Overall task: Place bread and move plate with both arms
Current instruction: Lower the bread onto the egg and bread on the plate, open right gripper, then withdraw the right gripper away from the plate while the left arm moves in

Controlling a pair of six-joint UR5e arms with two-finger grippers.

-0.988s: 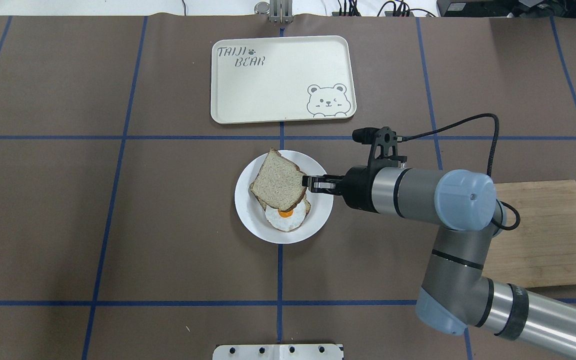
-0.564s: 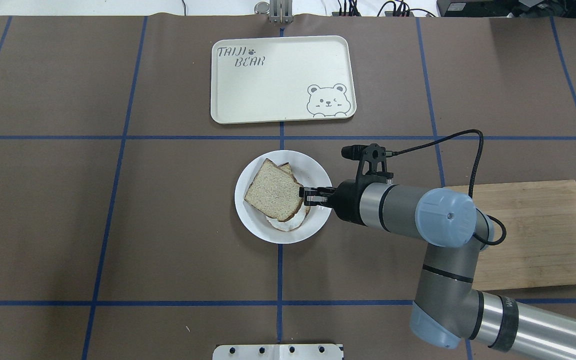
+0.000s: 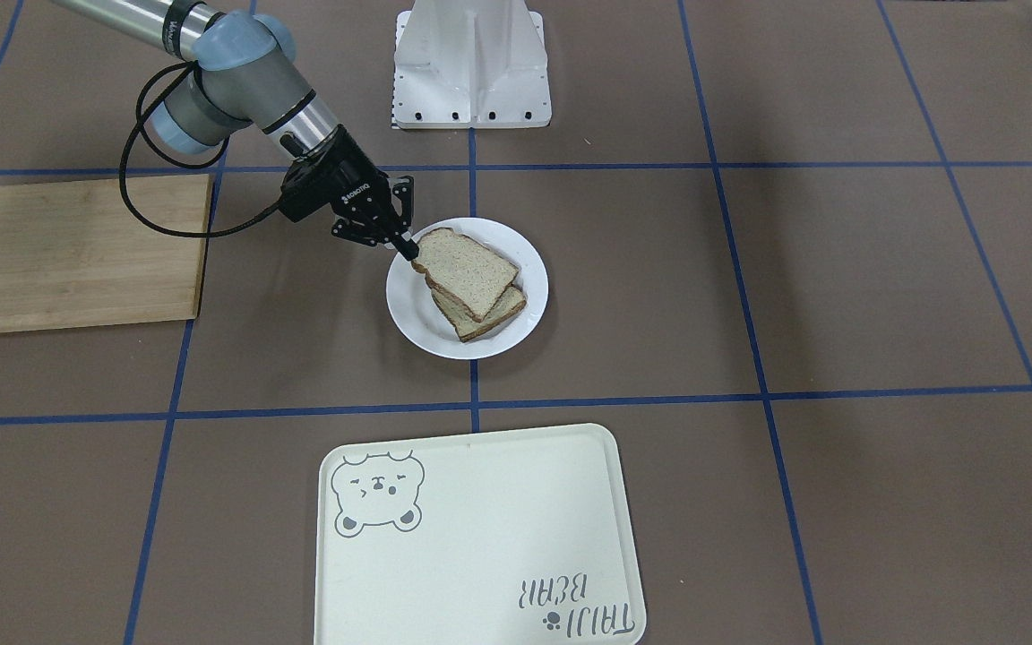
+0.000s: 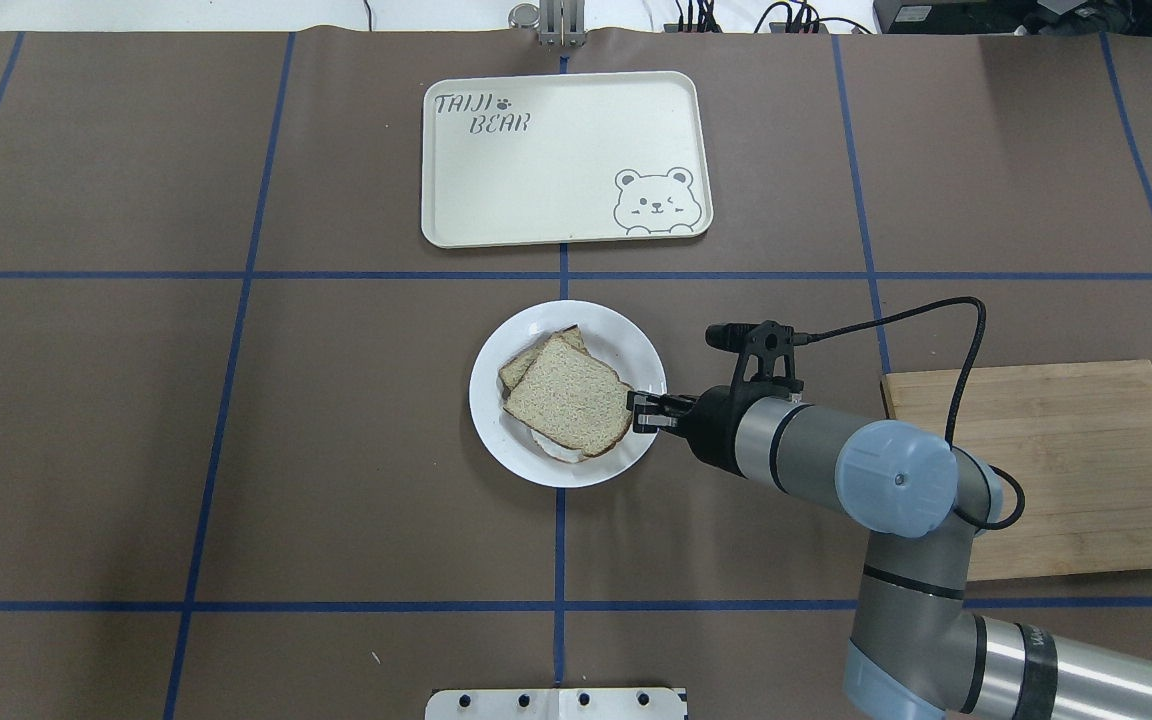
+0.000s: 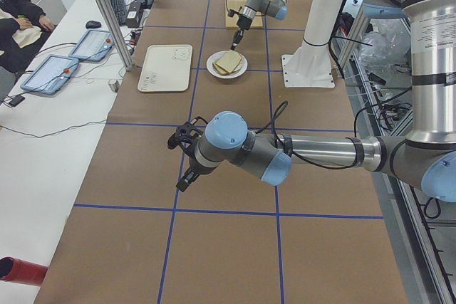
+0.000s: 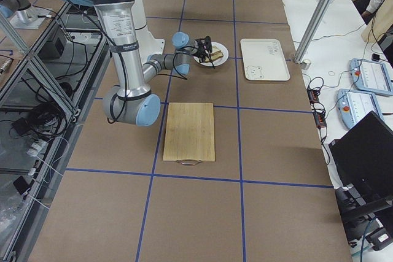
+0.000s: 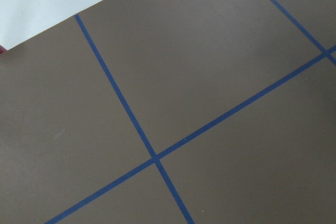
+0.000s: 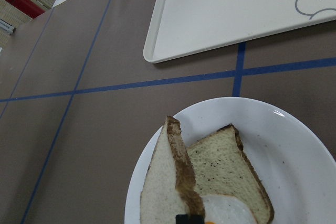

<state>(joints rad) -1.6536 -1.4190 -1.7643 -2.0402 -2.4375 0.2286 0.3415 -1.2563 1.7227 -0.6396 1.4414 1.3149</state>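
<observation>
surface: brown mat (image 4: 236,450) with a blue tape grid, pretty plain setup; clock directions are from the overhead view
plate (image 4: 636,350): sits mid-table, right on a grid line
bread (image 4: 568,395): on the plate, covering the middle and the 4 o'clock part, lying on top of the egg slice
bread heading: it's squarish, so no real long axis. It's turned diamond-wise, with the pinched corner pointing at 3 o'clock and the opposite corner at 9. In the right wrist view it looks tilted, dark crust edge toward the camera
egg slice (image 4: 521,362): pokes out from under the bread around 10 o'clock; a sliver of egg white (image 4: 556,453) shows at 6
right gripper (image 4: 636,412): comes in low from about 4 o'clock, over the plate's rim, fingers narrowed onto the bread's crust corner
left gripper (image 5: 184,179): well away at the table's far left end, above bare mat. Only the side view catches it, so finger state can't be told
tray (image 4: 561,160): cream, with a bear drawing, at 12 o'clock of the plate, apart from it
cutting board (image 4: 1056,460): wooden, at 3 to 4 o'clock, partly under the right arm
</observation>
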